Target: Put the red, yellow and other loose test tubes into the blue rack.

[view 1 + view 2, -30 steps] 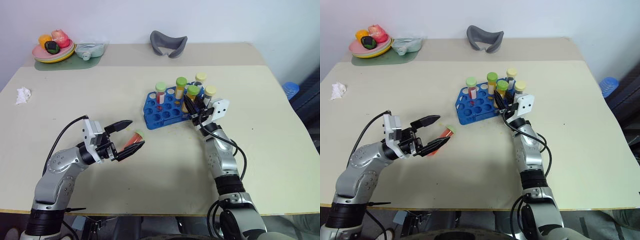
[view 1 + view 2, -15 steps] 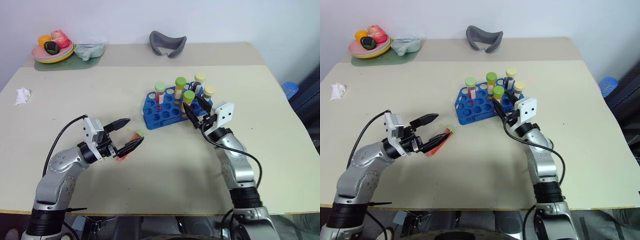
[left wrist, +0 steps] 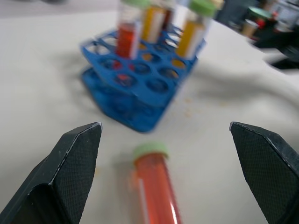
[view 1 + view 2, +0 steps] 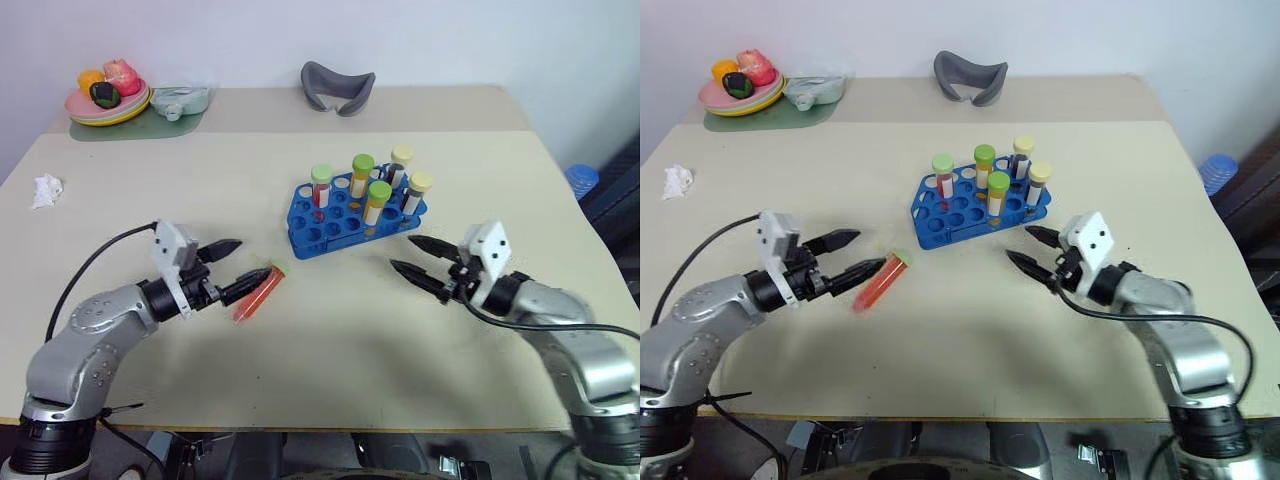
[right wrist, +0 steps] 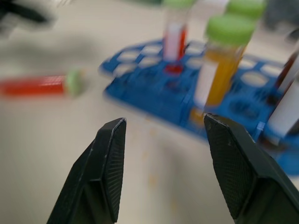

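Test tubes are split between the blue rack and the bare counter. Starting at the counter's far left corner, a plate [image 4: 100,108] of toy fruit sits on a green mat, with a pale green dish [image 4: 180,99] beside it at the far edge. Below that, close to the left edge, lies a crumpled white scrap [image 4: 45,190]. Nearer the front edge on the left, the left gripper [image 4: 232,267] points toward the middle of the counter, its jaws spread wide and holding nothing. Just at its fingertips lies the loose red test tube [image 4: 258,291], flat on the counter with its green cap [image 3: 150,150] turned toward the rack; in the left wrist view the tube lies between the 2 black fingers [image 3: 74,158], apart from both. Further right, around the middle of the counter, stands the blue rack [image 4: 340,222] with 5 capped tubes upright in it: a red one with a green cap [image 4: 320,186], 2 orange ones with green caps [image 4: 361,174], and 2 with pale yellow caps [image 4: 402,163] toward the rack's right end. A grey curved object [image 4: 337,87] rests at the far edge behind the rack. On the right, the right gripper [image 4: 412,256] hangs above the counter, just in front of the rack's right end and clear of it, jaws partly open and empty.
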### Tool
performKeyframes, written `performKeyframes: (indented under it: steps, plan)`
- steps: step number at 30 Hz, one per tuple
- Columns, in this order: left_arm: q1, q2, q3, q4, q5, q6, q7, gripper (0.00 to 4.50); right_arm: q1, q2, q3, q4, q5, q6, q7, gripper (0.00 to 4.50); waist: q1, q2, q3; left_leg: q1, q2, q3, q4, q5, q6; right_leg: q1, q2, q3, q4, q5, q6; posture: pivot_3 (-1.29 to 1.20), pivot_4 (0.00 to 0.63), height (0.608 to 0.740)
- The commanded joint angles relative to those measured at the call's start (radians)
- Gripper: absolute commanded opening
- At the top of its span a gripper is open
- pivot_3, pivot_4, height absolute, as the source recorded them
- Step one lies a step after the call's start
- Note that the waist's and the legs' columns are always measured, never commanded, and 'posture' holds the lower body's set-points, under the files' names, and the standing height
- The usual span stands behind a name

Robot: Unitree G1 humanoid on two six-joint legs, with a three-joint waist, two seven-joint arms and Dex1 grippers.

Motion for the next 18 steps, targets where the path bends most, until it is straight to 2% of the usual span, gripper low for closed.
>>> performKeyframes:
  steps: [1, 5, 6, 9, 15, 18]
  plan:
    - [-0.051, 0.015, 0.057, -0.105, -0.059, 0.174, 0.183, 4.5, -0.001, -0.089, -0.042, -0.05, 0.064, 0.029, 0.114, 2.65, 0.001, -0.001, 0.0, 0.0, 0.0, 0.0, 0.0, 0.0, 0.0, 0.0, 0.0, 0.0, 0.0, 0.0, 0.0, 0.0, 0.15, 0.74]
    - [-0.151, 0.012, 0.085, -0.127, -0.181, 0.396, 0.333, 4.5, -0.034, -0.151, -0.018, -0.018, 0.057, 0.006, 0.208, 2.65, 0.006, -0.004, 0.002, 0.0, 0.0, 0.0, 0.001, 0.0, 0.0, 0.001, -0.001, 0.0, -0.001, 0.0, 0.0, 0.0, 0.15, 0.74]
    - [-0.206, 0.031, 0.062, -0.12, -0.212, 0.504, 0.361, 4.5, -0.045, -0.156, -0.011, -0.001, 0.049, -0.005, 0.227, 2.65, 0.006, -0.005, 0.002, 0.0, 0.0, 0.0, 0.001, 0.0, 0.0, 0.001, 0.0, 0.0, 0.0, 0.0, 0.0, 0.0, 0.15, 0.74]
    - [-0.315, 0.091, 0.023, -0.089, -0.286, 0.681, 0.354, 4.5, -0.068, -0.15, 0.019, 0.015, 0.021, -0.025, 0.248, 2.65, 0.007, -0.008, 0.004, 0.0, 0.0, 0.0, 0.0, 0.0, 0.0, 0.001, 0.0, -0.001, 0.0, 0.0, 0.0, 0.0, 0.15, 0.74]
    - [-0.436, 0.124, -0.025, -0.039, -0.363, 0.877, 0.305, 4.5, -0.076, -0.144, 0.044, 0.021, -0.007, -0.05, 0.265, 2.65, 0.006, -0.008, 0.004, -0.001, 0.0, 0.0, 0.0, 0.0, 0.0, 0.0, 0.0, -0.001, -0.001, 0.0, 0.001, 0.0, 0.15, 0.74]
    - [-0.473, 0.165, -0.089, 0.0, -0.391, 0.917, 0.324, 4.5, -0.096, -0.137, 0.049, 0.03, -0.01, -0.05, 0.263, 2.65, 0.005, -0.008, 0.005, -0.001, 0.0, 0.0, 0.0, 0.0, 0.0, 0.0, 0.0, -0.001, -0.001, 0.0, 0.001, 0.0, 0.15, 0.74]
